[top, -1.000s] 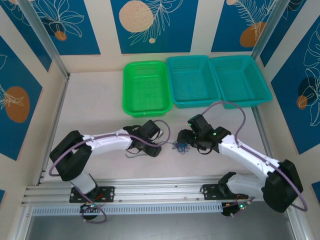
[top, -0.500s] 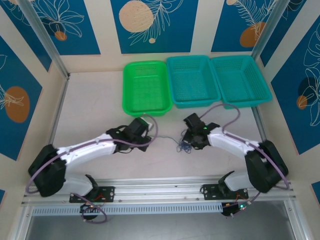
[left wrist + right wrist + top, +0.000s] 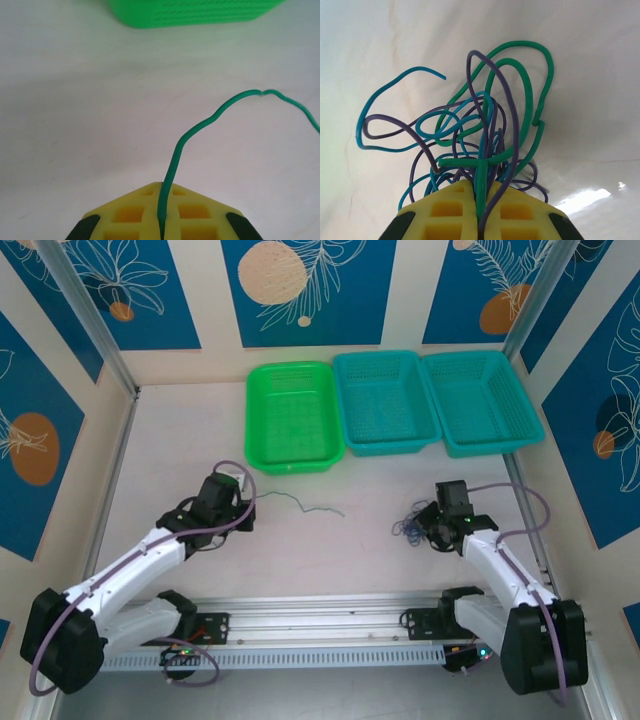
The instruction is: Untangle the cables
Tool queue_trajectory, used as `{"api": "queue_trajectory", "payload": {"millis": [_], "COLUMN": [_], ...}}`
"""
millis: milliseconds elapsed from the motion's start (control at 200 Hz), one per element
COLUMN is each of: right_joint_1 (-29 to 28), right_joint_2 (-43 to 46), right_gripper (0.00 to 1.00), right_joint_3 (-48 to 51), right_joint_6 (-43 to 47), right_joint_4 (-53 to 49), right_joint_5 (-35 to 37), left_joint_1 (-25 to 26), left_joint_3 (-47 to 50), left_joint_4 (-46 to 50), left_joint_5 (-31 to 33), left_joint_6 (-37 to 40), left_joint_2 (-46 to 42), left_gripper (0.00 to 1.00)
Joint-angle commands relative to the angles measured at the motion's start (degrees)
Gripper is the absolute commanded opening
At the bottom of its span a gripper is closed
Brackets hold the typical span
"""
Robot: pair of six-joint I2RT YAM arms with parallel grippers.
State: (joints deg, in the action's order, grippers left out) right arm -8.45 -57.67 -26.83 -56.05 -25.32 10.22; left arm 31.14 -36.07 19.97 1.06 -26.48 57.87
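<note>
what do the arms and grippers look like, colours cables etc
The left arm and right arm each have white links with bulky black joints, and a thick lilac cable loops along each. The left gripper and right gripper have yellow finger pads moulded with square recesses, black at the outer edges.

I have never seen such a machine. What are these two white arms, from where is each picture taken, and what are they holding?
These are two robot arms bolted to a table. The wide picture looks down from above and behind them; the two close pictures come from cameras on their wrists. The left end effector is shut on one green cable, which trails across the table. The right end effector is shut on a tangle of green, blue and purple cables. One green basket and two teal baskets stand at the far edge.
</note>
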Motion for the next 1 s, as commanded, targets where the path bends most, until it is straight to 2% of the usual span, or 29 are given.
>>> {"api": "queue_trajectory", "payload": {"millis": [0,115,195,270,415,550,650,815,940,995], "right_joint_1": [-6.7,-15.5,-18.2,-18.9,-19.6,-20.2,-20.7,-21.4,-21.6,-21.6], "right_joint_2": [-2.0,-4.1,-5.6,-6.3,-5.1,-3.8,-2.9,-1.2,-0.2,0.2], "right_gripper": [0.00,0.00,0.00,0.00,0.00,0.00,0.00,0.00,0.00,0.00], "right_joint_3": [-1.0,-3.9,-6.2,-7.1,-7.0,-6.4,-6.3,-5.9,-5.4,-5.4], "right_joint_6": [5.8,7.8,7.8,7.7,6.3,4.8,4.6,5.0,5.3,5.4], "right_joint_4": [5.6,6.0,4.5,4.6,3.8,3.4,2.7,1.6,1.0,0.7], "right_joint_5": [-9.2,-5.7,-3.6,-3.9,-3.0,-2.2,-1.4,-0.7,-0.4,-0.5], "left_joint_1": [-0.1,0.1,0.1,0.1,0.5,3.8,6.3,6.8,7.1,7.3], "left_joint_3": [-0.9,-4.8,-11.4,-19.3,-31.3,-48.0,-57.7,-72.8,-79.9,-84.5], "left_joint_4": [-10.4,-17.5,-15.6,-11.4,-13.9,-12.2,-15.2,-18.3,-23.6,-23.1], "left_joint_5": [-10.9,-15.0,-10.8,-5.7,-7.2,-3.6,-3.4,-3.2,-4.8,-4.5], "left_joint_6": [1.6,6.7,11.4,14.7,13.7,14.7,17.8,21.2,24.5,26.1], "left_joint_2": [-4.5,-5.5,-1.4,5.2,18.1,33.4,43.8,58.8,68.0,72.2], "left_gripper": [0.00,0.00,0.00,0.00,0.00,0.00,0.00,0.00,0.00,0.00]}}
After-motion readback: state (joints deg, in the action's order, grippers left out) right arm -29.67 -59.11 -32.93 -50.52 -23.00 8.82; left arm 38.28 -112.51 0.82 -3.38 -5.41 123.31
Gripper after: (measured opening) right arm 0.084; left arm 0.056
